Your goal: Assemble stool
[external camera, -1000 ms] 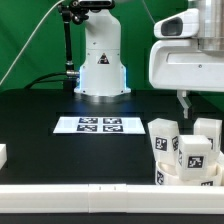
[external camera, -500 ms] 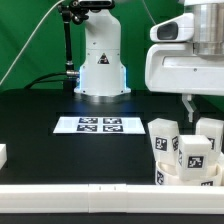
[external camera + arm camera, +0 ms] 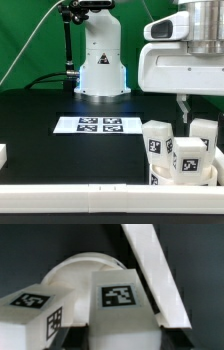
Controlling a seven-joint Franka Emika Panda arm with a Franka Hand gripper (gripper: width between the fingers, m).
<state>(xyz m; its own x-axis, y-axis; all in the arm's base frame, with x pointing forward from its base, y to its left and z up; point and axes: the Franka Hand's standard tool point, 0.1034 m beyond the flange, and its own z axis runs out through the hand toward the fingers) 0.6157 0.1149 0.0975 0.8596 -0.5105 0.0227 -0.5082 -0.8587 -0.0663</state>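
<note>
The stool stands at the exterior view's right as a cluster of white block legs with black-and-white tags: one leg [image 3: 157, 140] on the left, one [image 3: 191, 157] in front, one [image 3: 205, 132] behind. My gripper [image 3: 184, 116] reaches down among them from above. In the wrist view its dark fingers [image 3: 75, 336] sit on either side of a tagged leg [image 3: 120, 300], shut on it. The round seat [image 3: 85, 264] shows beyond that leg, with another tagged leg [image 3: 35, 303] beside it. In the exterior view the seat is mostly hidden by the legs.
The marker board [image 3: 100, 125] lies in the middle of the black table. The robot base [image 3: 100, 65] stands behind it. A long white rail [image 3: 90, 195] runs along the front edge and another shows in the wrist view [image 3: 155, 274]. A small white block [image 3: 3, 155] lies at the exterior view's left.
My hand and the cluster of stool legs have moved together a little toward the exterior view's left. The grip has closed.
</note>
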